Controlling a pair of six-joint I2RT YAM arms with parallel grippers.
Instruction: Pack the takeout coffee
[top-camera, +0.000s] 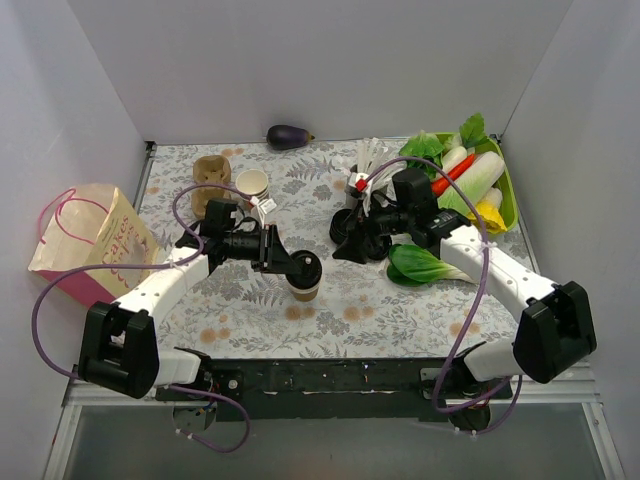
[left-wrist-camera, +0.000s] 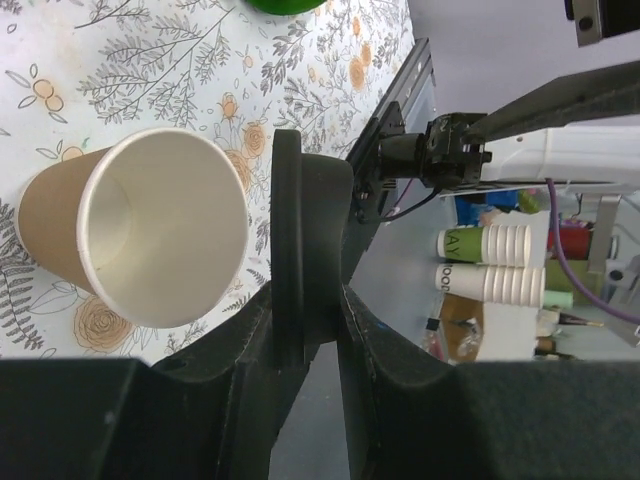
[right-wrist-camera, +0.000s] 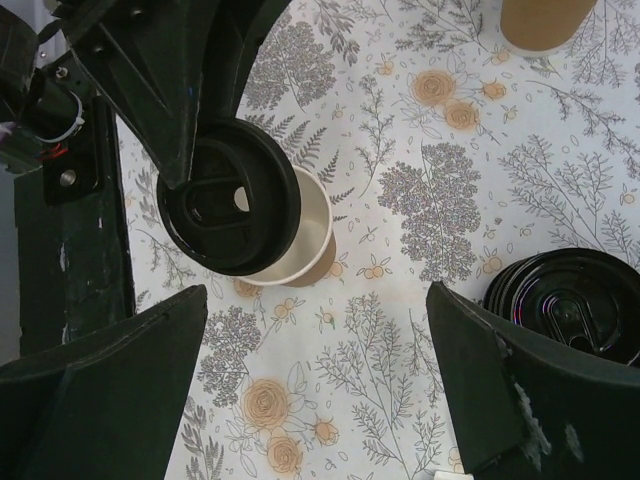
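The takeout coffee is a kraft-brown paper cup (top-camera: 305, 290), white inside and uncovered, standing on the floral table near the front middle. Its round black lid (top-camera: 308, 267) hangs tilted just above the rim, with my left gripper (top-camera: 290, 262) shut on the lid's edge. In the left wrist view the lid (left-wrist-camera: 305, 240) stands edge-on between the fingers, right beside the cup's mouth (left-wrist-camera: 150, 240). My right gripper (top-camera: 350, 242) hovers open a short way to the right, nothing between its fingers (right-wrist-camera: 100, 390). It looks down on the lid (right-wrist-camera: 230, 200) and the cup (right-wrist-camera: 310, 245).
A pink-handled paper bag (top-camera: 90, 240) lies at the far left. A pulp cup carrier (top-camera: 212, 172) and a stack of paper cups (top-camera: 253, 185) stand behind. Stacked black lids (right-wrist-camera: 575, 305) sit beside the right finger. A green vegetable tray (top-camera: 505, 190), a bok choy (top-camera: 420, 265) and an eggplant (top-camera: 288, 137) are also here.
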